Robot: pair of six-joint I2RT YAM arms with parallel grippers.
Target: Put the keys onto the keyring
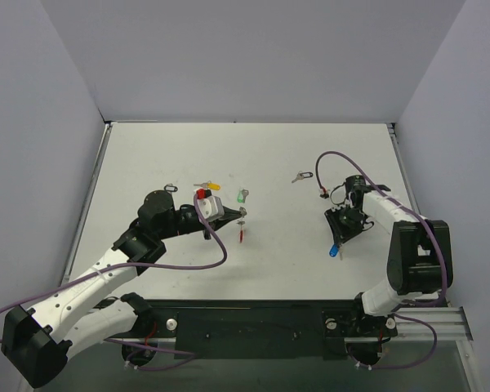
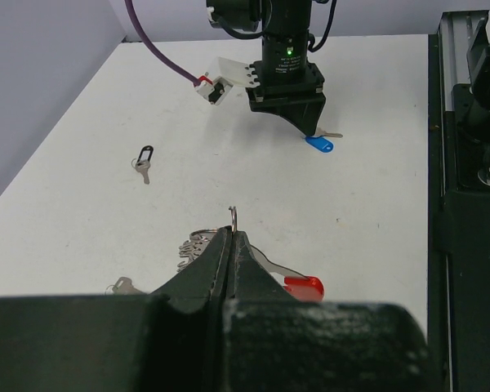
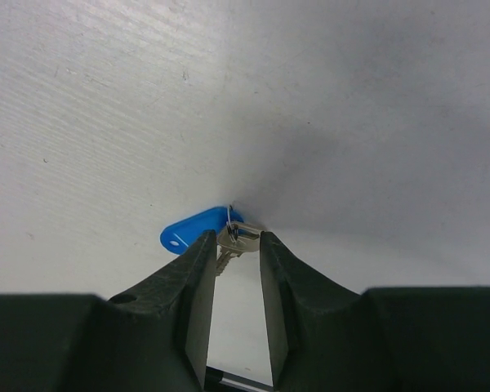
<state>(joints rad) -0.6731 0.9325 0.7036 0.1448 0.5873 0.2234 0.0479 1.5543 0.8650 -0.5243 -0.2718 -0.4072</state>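
My left gripper [image 2: 230, 233] [image 1: 233, 217] is shut on the keyring [image 2: 233, 214], whose thin wire sticks up from between the closed jaws. Its beaded chain [image 2: 192, 245] hangs to the left of the jaws, and its red tag [image 2: 304, 286] [image 1: 242, 235] hangs to the right. My right gripper [image 3: 238, 238] [image 1: 340, 243] points down at the table. Its jaws are part open over the silver head of the blue-tagged key [image 3: 243, 239]. The blue tag [image 3: 192, 229] [image 1: 333, 251] sticks out to the left.
Loose keys lie on the white table [image 1: 278, 269]: a black-tagged one [image 1: 300, 176] [image 2: 144, 163] at mid-back, a green-tagged one [image 1: 242, 196], a yellow-tagged one [image 1: 206, 184] and a black loop [image 1: 170, 188] behind my left arm. Grey walls stand on three sides.
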